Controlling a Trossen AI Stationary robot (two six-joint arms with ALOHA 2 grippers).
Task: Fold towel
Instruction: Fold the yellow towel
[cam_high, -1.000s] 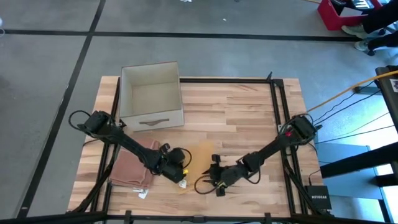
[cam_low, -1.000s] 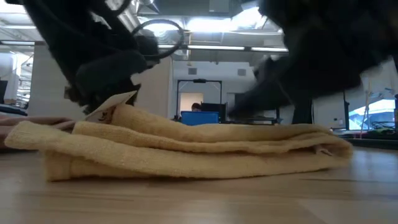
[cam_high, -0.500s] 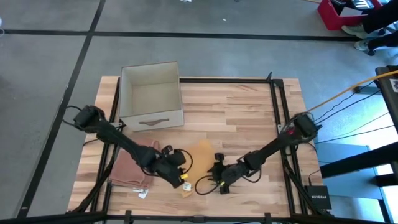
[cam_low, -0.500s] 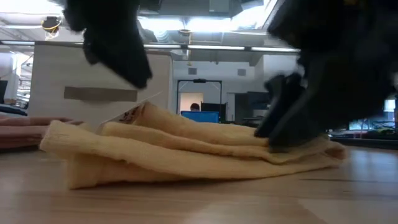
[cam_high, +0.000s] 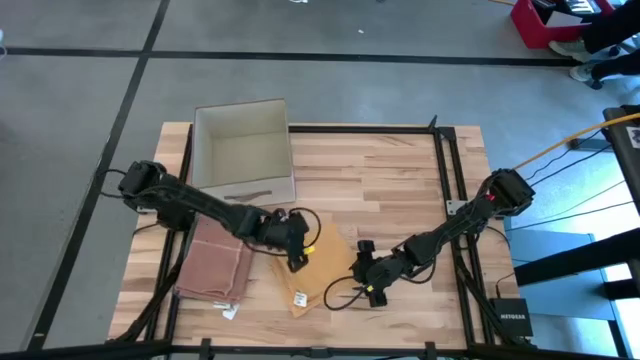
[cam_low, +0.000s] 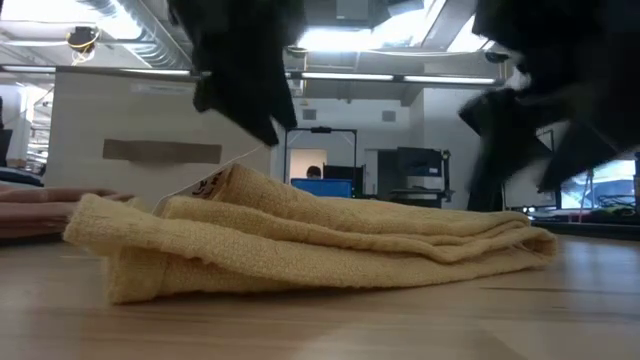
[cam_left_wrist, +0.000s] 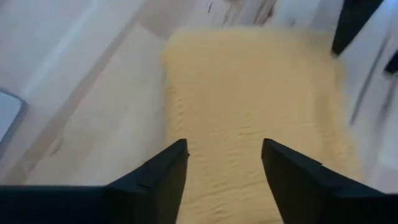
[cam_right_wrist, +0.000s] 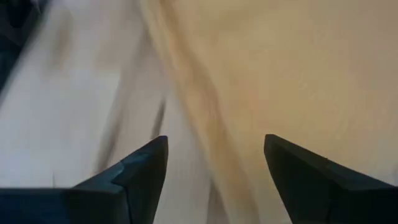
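A yellow towel (cam_high: 322, 268) lies folded in several layers on the wooden table (cam_high: 400, 180), near its front edge; its white tag (cam_high: 300, 298) shows at the near left corner. In the low view the towel (cam_low: 300, 240) rests flat with nothing on it. My left gripper (cam_high: 299, 253) hangs open over the towel's far left part, and its fingers (cam_left_wrist: 168, 168) stand above the cloth (cam_left_wrist: 249, 93). My right gripper (cam_high: 366, 279) is open over the towel's right edge (cam_right_wrist: 205, 93), clear of it.
A folded reddish-brown towel (cam_high: 214, 268) lies at the table's left, near the front. An open beige box (cam_high: 244, 155) stands at the far left. The black frame rails (cam_high: 445, 170) run along the table's sides. Bare wood lies at the far right.
The left gripper has come off the yellow towel and risen. The left one went up and toward the far edge; the right one drew back toward the table's right edge. The towel stays folded on the table, its layers settled flat.
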